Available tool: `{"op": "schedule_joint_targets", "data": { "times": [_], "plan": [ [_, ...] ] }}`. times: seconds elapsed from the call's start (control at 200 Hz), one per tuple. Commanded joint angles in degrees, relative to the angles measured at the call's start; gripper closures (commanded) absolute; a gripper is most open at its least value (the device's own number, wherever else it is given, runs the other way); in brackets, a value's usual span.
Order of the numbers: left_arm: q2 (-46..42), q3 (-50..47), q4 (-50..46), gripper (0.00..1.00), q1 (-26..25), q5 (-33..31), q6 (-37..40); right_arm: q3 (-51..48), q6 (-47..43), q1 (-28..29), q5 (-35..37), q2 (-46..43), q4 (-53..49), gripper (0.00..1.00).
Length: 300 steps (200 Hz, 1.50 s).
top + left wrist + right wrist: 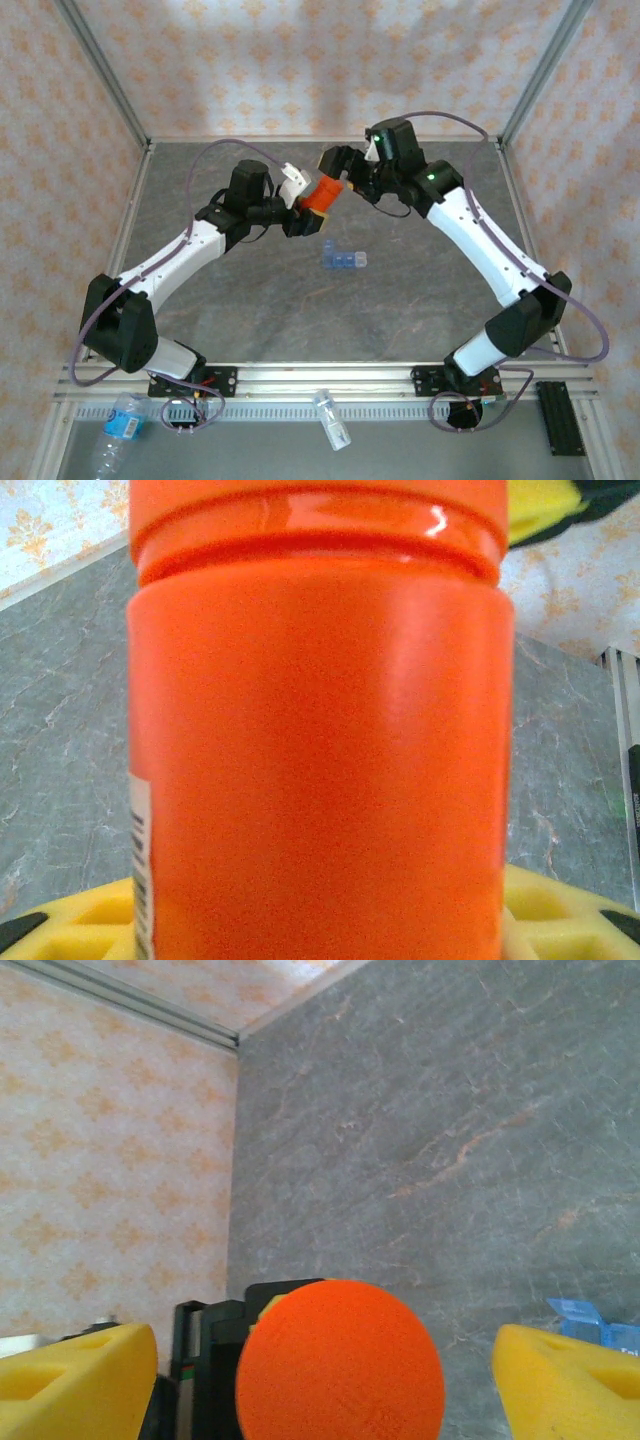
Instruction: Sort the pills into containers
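An orange cylindrical vial [320,196] hangs tilted above the middle of the table, with my left gripper [304,208] shut on its body. Up close, the vial [320,760] sits between yellow pads [565,910]. My right gripper [340,170] faces the vial's capped end. Its yellow fingers [80,1375] stand open, well clear of the round orange cap [340,1360] on both sides. The containers, a small translucent blue strip [343,258], lie on the table just below the vial, and their corner [590,1320] shows in the right wrist view. The pills are hidden.
A grey stone-patterned table [400,310] is fenced by metal frame posts and patterned walls. Past the near rail lie a clear water bottle [118,425], a small clear vial [332,420] and a black block [560,418].
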Motion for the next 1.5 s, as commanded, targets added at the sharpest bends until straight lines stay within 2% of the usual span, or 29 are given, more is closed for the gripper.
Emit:
{"op": "schedule_joint_targets", "data": {
  "times": [0.0,0.145,0.295,0.38,0.465,0.58,0.656,0.706,0.806,0.911,1.096,1.201,1.266,1.446,1.496],
  "plan": [
    [-0.79,1.80,1.29,1.00,-0.27,0.92,0.60,1.91,1.26,1.04,2.57,1.03,-1.68,0.16],
    [-0.69,1.67,1.32,1.00,-0.21,0.97,0.52,1.03,1.36,1.48,2.62,1.08,-1.09,0.24],
    [-0.65,1.67,1.35,1.00,-0.34,0.92,0.57,0.23,1.19,1.55,2.53,0.80,-0.40,0.49],
    [-0.65,1.67,1.39,1.00,-0.22,0.95,0.48,-0.02,0.39,1.53,2.85,0.59,-0.40,0.59],
    [-0.59,1.45,1.52,1.00,-0.27,1.01,0.41,-0.73,-0.97,1.37,3.33,0.38,0.29,0.63],
    [-0.82,1.49,1.56,1.00,-0.28,1.01,0.38,-4.65,-4.74,-0.16,1.51,-1.31,6.68,0.67],
    [-0.95,1.27,1.42,1.00,-0.25,1.01,0.38,-9.21,-8.24,-2.97,-4.29,-2.62,14.53,0.68],
    [-1.10,1.14,1.39,1.00,-0.27,1.01,0.38,-12.37,-11.54,-5.07,-12.02,-2.92,20.88,0.68],
    [-1.41,0.71,1.88,1.00,-0.25,1.20,0.13,-15.51,-17.93,-7.50,-24.98,-2.41,27.06,0.67],
    [-1.69,0.50,2.10,1.00,-0.19,1.03,0.03,-16.45,-20.31,-7.99,-29.98,-2.10,28.14,0.69],
    [-2.11,0.26,2.03,1.00,-0.20,1.01,0.12,-17.69,-19.88,-7.97,-28.10,-3.09,28.10,0.72],
    [-2.22,0.10,2.11,1.00,-0.26,0.84,0.12,-18.91,-18.35,-8.05,-22.52,-4.71,28.28,0.72],
    [-2.40,-0.13,2.39,1.00,-0.22,0.57,0.12,-18.88,-15.90,-8.01,-16.35,-5.16,26.95,0.73],
    [-2.66,-0.79,3.30,1.00,-0.22,-0.20,-0.36,-22.48,-7.96,-7.93,-8.50,-7.27,30.97,0.76],
    [-2.64,-0.88,3.49,1.00,-0.26,-0.30,-0.34,-23.94,-6.54,-7.94,-8.23,-8.08,33.85,0.76]
  ]
}}
